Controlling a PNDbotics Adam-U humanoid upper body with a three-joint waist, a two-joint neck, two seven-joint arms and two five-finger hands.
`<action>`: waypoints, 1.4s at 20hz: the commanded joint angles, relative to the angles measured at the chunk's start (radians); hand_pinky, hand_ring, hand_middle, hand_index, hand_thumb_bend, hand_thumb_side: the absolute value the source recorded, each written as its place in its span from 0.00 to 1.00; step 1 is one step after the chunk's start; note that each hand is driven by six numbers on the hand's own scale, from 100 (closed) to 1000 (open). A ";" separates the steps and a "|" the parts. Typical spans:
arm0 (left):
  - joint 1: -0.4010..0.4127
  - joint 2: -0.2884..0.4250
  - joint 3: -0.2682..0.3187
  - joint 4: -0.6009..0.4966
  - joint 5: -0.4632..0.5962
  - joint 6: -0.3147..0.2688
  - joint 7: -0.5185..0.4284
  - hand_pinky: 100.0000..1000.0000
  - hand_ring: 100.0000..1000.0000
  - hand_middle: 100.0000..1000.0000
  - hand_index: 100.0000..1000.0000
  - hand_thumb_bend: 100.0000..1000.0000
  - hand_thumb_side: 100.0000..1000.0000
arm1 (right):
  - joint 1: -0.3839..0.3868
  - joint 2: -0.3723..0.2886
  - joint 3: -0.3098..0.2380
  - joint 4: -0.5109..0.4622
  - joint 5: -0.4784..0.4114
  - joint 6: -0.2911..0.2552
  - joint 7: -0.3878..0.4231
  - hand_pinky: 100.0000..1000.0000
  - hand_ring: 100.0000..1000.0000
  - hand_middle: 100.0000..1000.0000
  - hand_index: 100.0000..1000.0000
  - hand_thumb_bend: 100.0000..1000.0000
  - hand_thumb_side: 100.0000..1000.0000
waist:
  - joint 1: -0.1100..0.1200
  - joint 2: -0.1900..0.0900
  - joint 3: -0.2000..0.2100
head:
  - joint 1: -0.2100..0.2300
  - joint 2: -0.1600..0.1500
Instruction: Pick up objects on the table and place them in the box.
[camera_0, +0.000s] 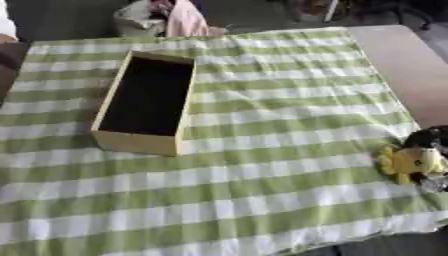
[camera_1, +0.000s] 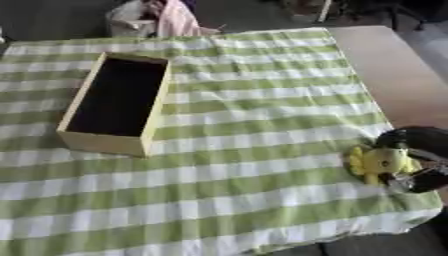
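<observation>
A green-and-white checked cloth (camera_1: 227, 165) covers most of the table (camera_1: 385, 70), leaving a bare brownish strip along the right side. On the left part of the cloth stands the box (camera_1: 101, 141) — a long, pale yellow, open-topped tray with a dark inside, its long axis running away from the camera and leaning slightly to the right at the far end. Nothing can be made out inside it. Well apart from the box, at the right edge of the cloth near the table's front corner, lies a small yellow toy (camera_1: 378, 162), rounded, with petal-like bumps along its left side. The robot's right hand (camera_1: 418, 170) comes in from the right edge and sits right at the toy: dark fingers curve over its top and a silver-jointed part shows just beneath it — the hand looks wrapped around the toy, though the blur leaves the exact contact unclear. The toy appears to rest on or just above the cloth. The left hand shows in neither view. Beyond the far edge of the table, some pink and pale cloth (camera_0: 179, 17) lies in a heap.
</observation>
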 joint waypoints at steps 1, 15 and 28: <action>-0.008 0.011 0.003 -0.019 0.001 -0.001 -0.004 0.41 0.91 0.79 0.67 0.00 0.70 | -0.001 -0.031 -0.016 -0.001 -0.013 0.001 -0.009 0.83 0.66 0.56 0.72 0.00 0.36 | 0.000 -0.008 -0.002 | -0.003 -0.007; -0.007 0.013 0.007 -0.019 -0.001 -0.001 -0.002 0.41 0.91 0.79 0.67 0.00 0.71 | 0.009 -0.054 -0.091 -0.061 -0.124 0.020 0.015 0.84 0.65 0.56 0.72 0.00 0.28 | -0.002 -0.002 -0.006 | 0.011 -0.015; -0.009 0.013 0.006 -0.019 0.000 0.000 -0.004 0.41 0.91 0.79 0.67 0.00 0.71 | -0.054 -0.067 -0.114 -0.119 -0.172 0.043 0.033 0.85 0.66 0.57 0.72 0.00 0.17 | -0.008 0.000 0.007 | 0.011 -0.015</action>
